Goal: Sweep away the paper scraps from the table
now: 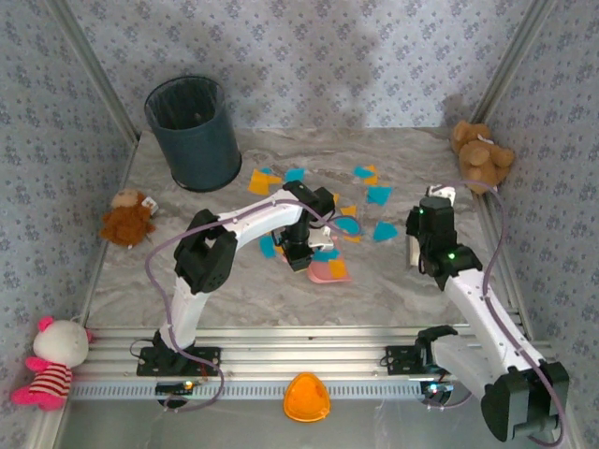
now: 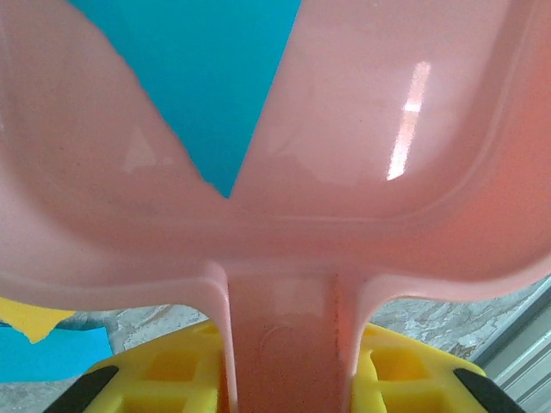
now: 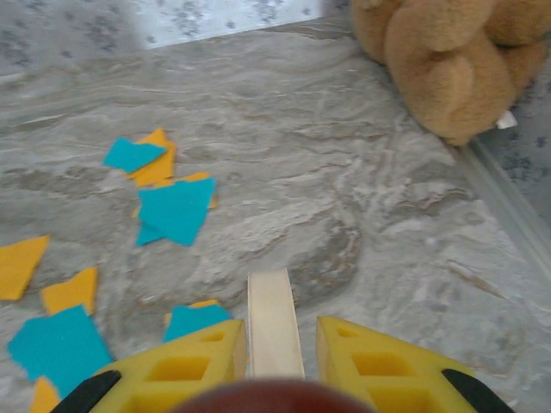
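Note:
Orange and cyan paper scraps (image 1: 379, 195) lie scattered over the middle and back of the marble table (image 1: 393, 290). My left gripper (image 1: 304, 251) is shut on the handle of a pink dustpan (image 1: 328, 272), low over the table with an orange scrap on it. In the left wrist view the yellow fingers (image 2: 155, 372) clamp the dustpan handle (image 2: 284, 344), and a cyan scrap (image 2: 207, 77) lies in the pan. My right gripper (image 1: 426, 229) stands right of the scraps. Its fingers (image 3: 172, 370) are shut on a pale wooden handle (image 3: 274, 318), with scraps (image 3: 176, 211) ahead to the left.
A dark bin (image 1: 194, 131) stands at the back left. Plush toys sit along the edges: a brown one (image 1: 126, 217) on the left, a teddy bear (image 1: 480, 154) at the back right, a pink-white one (image 1: 51, 360) at the front left. An orange object (image 1: 307, 398) rests by the ribbed rail (image 1: 299, 360).

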Controlling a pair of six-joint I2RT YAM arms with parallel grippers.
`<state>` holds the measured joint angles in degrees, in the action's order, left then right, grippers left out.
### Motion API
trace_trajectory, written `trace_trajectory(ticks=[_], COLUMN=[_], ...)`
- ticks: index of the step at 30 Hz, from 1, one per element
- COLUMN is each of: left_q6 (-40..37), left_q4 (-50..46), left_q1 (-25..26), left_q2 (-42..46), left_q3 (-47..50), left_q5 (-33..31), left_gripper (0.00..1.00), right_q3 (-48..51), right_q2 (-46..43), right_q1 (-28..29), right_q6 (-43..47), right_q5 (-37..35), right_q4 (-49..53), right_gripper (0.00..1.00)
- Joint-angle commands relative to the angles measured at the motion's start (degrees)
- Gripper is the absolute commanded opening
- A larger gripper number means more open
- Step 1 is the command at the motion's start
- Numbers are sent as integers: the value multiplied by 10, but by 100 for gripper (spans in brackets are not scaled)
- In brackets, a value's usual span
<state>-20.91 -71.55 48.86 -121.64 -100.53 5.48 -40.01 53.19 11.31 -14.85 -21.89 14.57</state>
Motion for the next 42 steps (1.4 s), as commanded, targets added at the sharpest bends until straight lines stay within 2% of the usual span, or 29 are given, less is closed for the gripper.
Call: trace_trajectory(ticks=[1, 11, 20, 29, 42], left_q6=[14, 14, 17, 28, 35], left_q4=[-6, 0, -6, -13, -8], left_q1=[-4, -5, -5, -8, -9], left_q2=[29, 33, 30, 20, 13], left_q3=[11, 14, 13, 11, 11], left_q5=[-19, -21, -22, -18, -16], left_gripper=[0, 0, 0, 0, 0], right_q3=[-14, -29, -36, -21, -10], right_q2=[18, 113, 164, 158, 112], right_q1=[-21, -30, 0, 44, 112], right_q6=[28, 85, 119, 148, 147], right_q5=[-24, 39, 101, 154, 167], right_q4=[-48, -132, -152, -140, -65], right_gripper=[0, 0, 0, 0, 0])
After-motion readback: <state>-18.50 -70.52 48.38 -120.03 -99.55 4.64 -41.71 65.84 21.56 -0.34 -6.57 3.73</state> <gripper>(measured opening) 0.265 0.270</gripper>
